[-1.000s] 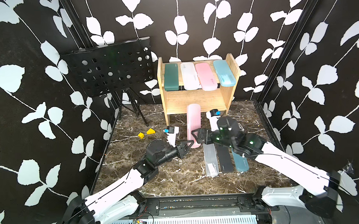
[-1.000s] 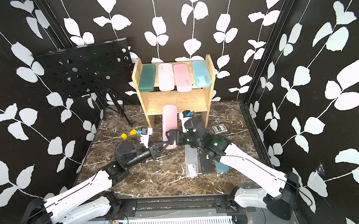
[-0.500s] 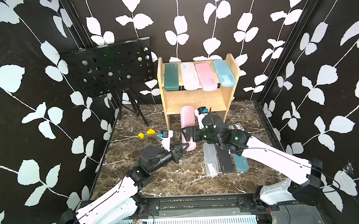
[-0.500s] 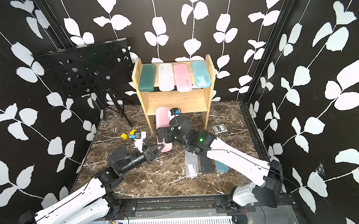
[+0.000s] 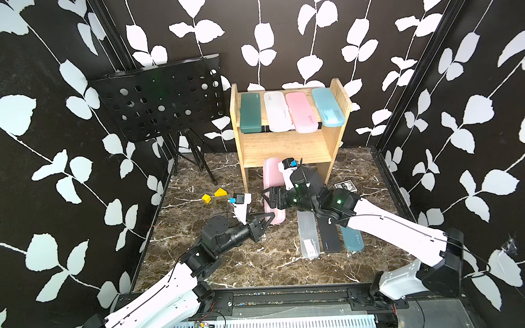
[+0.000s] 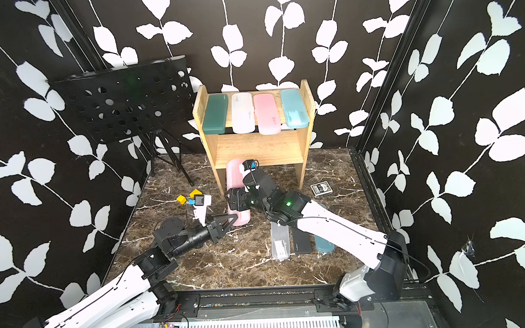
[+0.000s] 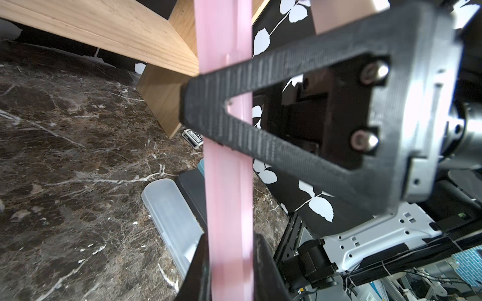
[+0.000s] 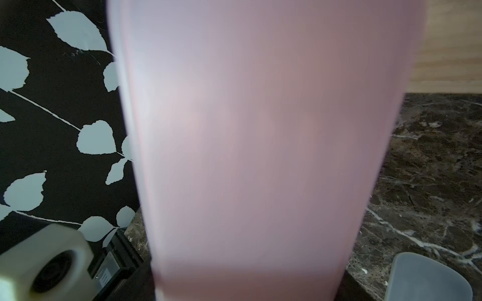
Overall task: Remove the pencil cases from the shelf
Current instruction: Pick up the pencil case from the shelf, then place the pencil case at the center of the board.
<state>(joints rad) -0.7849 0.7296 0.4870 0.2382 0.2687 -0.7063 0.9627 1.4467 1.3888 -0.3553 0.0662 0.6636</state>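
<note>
No lettering is legible in any view. Fine printed marks, too small to read, stand on the shelved pink pencil case point(image 5: 301, 112) and the light blue pencil case point(image 5: 328, 107) on the upper tier of the shelf point(image 5: 284, 145). Similar marks stand on the black pencil case point(image 5: 330, 236) and the teal pencil case point(image 5: 353, 240) lying on the table point(image 5: 259, 262). The frosted clear pencil case point(image 5: 308, 234) beside them bears a white label point(image 5: 311, 247) with indecipherable print. The card box point(image 5: 345, 186) shows an ornate pattern, and its wording is likewise unreadable.
</note>
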